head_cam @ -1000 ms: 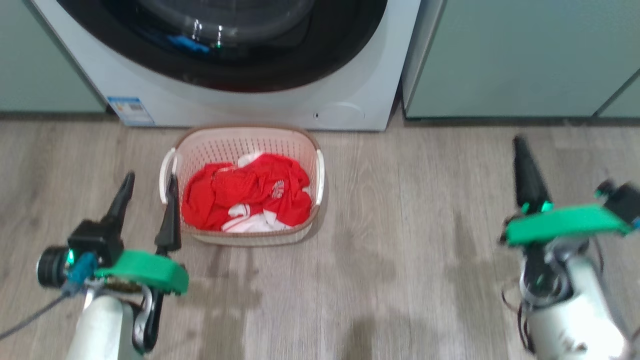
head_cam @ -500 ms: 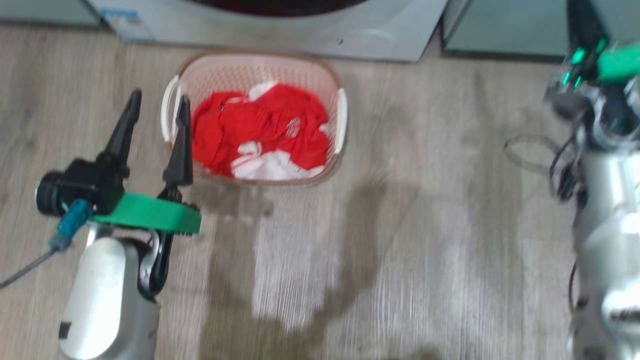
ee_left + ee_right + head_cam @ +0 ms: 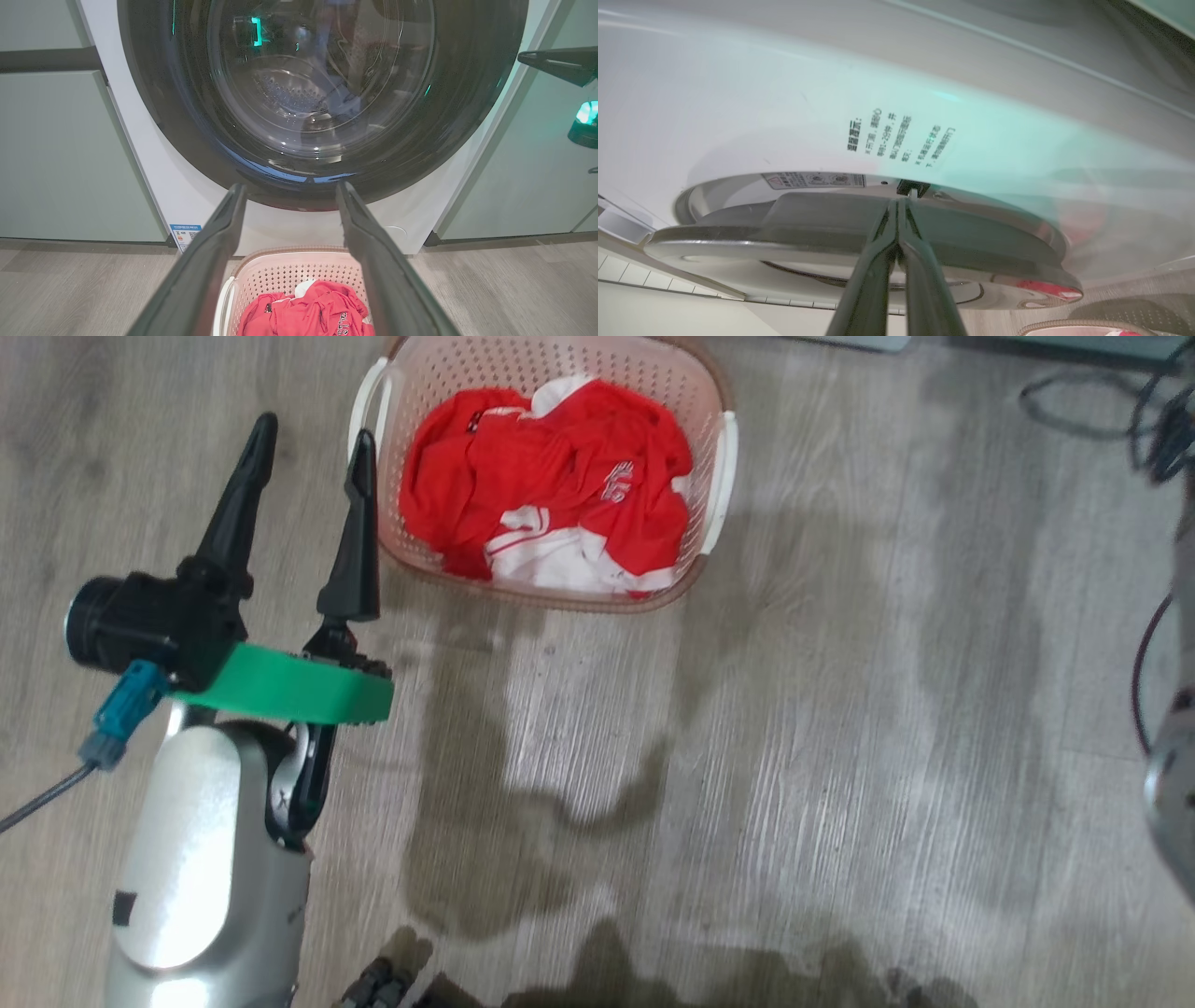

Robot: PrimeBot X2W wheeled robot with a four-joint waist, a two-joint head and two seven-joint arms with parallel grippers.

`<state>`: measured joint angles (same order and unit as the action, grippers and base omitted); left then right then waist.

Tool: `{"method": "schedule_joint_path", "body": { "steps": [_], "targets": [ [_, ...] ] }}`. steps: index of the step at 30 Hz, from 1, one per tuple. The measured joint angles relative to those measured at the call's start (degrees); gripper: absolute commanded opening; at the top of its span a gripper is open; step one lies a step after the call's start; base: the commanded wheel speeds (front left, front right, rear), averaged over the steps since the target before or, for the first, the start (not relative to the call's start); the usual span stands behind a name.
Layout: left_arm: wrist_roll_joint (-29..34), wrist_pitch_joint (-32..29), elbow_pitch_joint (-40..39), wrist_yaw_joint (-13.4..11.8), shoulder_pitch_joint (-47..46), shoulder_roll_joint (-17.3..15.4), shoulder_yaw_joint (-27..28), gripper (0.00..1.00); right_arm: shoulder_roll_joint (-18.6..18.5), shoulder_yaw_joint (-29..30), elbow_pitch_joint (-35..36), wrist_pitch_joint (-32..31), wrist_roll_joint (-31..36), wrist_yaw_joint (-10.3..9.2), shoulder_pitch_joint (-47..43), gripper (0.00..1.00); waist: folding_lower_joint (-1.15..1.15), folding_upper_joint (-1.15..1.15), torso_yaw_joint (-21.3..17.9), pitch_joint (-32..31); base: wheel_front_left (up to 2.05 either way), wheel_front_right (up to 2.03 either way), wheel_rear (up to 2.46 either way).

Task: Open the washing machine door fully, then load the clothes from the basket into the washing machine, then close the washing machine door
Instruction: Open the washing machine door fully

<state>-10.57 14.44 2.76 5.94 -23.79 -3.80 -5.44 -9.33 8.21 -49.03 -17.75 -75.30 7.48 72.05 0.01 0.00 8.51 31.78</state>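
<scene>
L pincer point(image 3: 313, 427) spread beside basket point(image 3: 653, 364); R pincer point(image 3: 899, 205) clenched at door point(image 3: 808, 217) edge.

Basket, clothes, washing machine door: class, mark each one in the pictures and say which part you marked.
basket point(image 3: 724, 485), head view, a white side handle.
clothes point(image 3: 551, 476), head view, middle of the red fabric.
washing machine door point(image 3: 317, 88), left wrist view, centre of the glass bowl.

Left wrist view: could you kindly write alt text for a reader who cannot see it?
The washing machine door, round with a black rim and clear glass, faces the open left claw. Below it, the cream basket holds red clothes.
</scene>
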Motion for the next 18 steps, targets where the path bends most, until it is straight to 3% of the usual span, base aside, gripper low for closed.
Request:
{"method": "schedule_joint_path", "body": {
  "steps": [10, 18],
  "targets": [
    [0.0, 0.0, -0.2, 0.5, -1.6, 0.4, -0.4, 1.00, -0.7, -1.5, -7.9, -1.4, 4.1, 0.00, 9.5, 0.00, 0.00, 0.00, 1.4, 3.1, 0.00, 0.00, 0.00],
    [0.1, 0.0, 0.2, 0.9, -2.4, 0.9, -0.7, 1.00, -1.8, -2.9, -10.7, -5.5, 5.3, -0.03, 11.9, 0.00, -0.01, 0.00, 2.0, 2.9, 0.00, 0.00, 0.00]
  ]
}}
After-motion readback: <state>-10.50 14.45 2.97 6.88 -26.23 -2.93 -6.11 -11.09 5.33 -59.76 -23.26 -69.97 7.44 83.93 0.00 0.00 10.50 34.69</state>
